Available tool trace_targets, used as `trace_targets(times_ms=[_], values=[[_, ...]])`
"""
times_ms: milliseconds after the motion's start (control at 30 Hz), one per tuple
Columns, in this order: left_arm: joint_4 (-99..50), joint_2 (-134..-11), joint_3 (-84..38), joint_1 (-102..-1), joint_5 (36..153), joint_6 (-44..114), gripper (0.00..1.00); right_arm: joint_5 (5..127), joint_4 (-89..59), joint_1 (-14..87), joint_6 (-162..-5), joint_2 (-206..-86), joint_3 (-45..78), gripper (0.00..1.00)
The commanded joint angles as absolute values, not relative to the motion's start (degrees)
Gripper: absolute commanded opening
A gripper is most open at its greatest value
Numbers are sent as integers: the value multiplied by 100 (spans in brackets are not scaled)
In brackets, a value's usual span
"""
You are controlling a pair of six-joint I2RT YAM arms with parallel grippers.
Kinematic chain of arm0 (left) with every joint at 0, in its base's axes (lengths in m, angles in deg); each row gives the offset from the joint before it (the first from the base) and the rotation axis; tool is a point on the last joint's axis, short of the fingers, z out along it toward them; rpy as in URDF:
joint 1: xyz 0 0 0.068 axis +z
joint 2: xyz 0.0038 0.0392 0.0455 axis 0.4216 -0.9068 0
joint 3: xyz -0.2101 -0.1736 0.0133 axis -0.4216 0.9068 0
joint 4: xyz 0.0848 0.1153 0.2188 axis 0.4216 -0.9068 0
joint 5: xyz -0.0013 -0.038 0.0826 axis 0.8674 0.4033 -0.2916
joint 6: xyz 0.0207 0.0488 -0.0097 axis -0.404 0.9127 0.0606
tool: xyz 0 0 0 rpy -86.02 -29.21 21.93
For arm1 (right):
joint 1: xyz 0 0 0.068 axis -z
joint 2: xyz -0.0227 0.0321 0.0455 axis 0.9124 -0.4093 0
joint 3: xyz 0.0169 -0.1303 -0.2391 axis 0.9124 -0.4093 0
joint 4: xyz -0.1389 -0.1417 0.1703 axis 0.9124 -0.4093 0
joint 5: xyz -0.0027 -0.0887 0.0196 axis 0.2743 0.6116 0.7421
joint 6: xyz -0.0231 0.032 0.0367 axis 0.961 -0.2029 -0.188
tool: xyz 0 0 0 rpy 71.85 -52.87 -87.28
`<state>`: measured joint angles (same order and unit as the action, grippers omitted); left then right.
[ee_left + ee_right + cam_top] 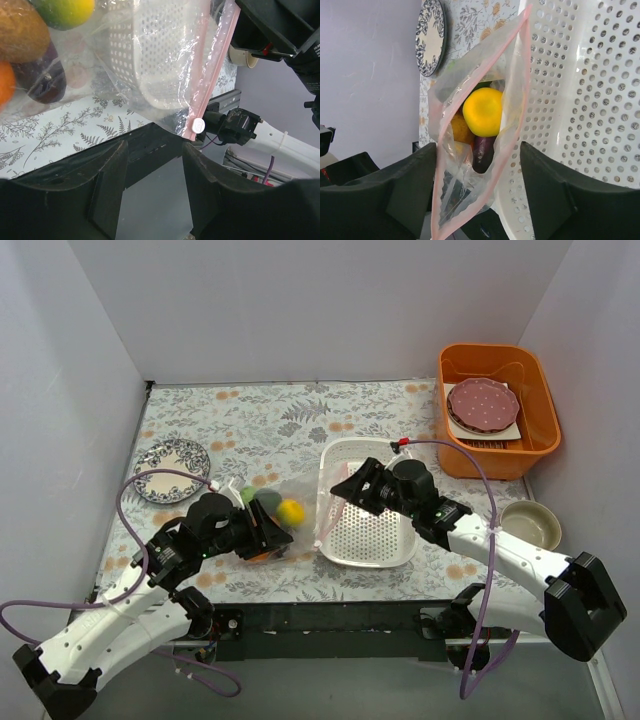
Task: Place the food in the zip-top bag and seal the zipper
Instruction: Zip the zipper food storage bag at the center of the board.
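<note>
On the floral-printed bench [280,415], the clear, crinkly zip-top bag [300,502] is found between the two claws, its mouth edge lying against the wall of the white perforated basket [372,530]; a smooth yellow lemon [482,111], an orange ball [460,131] and a glossy purple eggplant [482,152] are seen inside it; the thin pink zipper [519,75] is parted; the right claw [477,150] is spread wide either side of the mouth, gripping nothing; the left claw [154,150] is likewise open, just short of the bag's corner.
</note>
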<state>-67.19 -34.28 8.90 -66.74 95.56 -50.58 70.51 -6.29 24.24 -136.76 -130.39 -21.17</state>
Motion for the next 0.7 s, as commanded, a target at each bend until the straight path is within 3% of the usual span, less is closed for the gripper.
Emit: trace_targets(times_ms=[0,67,133,167,200,267,333,600,667], values=[[-6463,-3437,999,-6668,9797,-5183,46,6677,-129,2462,-13757,-13117,-2074,53],[-6331,-3455,1034,-6668,9841,-5201,47,6581,-68,2462,-13757,-13178,-2092,40],[-6182,-3517,1087,-6668,9928,-5236,47,6519,-50,2462,-13775,-13205,-2100,39],[-6129,-3517,1105,-6668,9946,-5262,47,6458,11,2462,-13783,-13205,-2127,45],[-6076,-3508,1166,-6668,9964,-5306,47,6431,12,2462,-13801,-13205,-2136,59],[-5926,-3473,1210,-6668,9973,-5359,48,6396,-14,2462,-13827,-13205,-2171,66],[-5856,-3473,1272,-6668,9982,-5394,48,6404,-120,2462,-13827,-13179,-2162,82],[-5794,-3543,1325,-6668,10043,-5377,48,6413,-270,2462,-13845,-13345,-2118,85],[-5750,-3561,1342,-6668,10078,-5385,48,6326,-261,2462,-13836,-13450,-2074,80]])
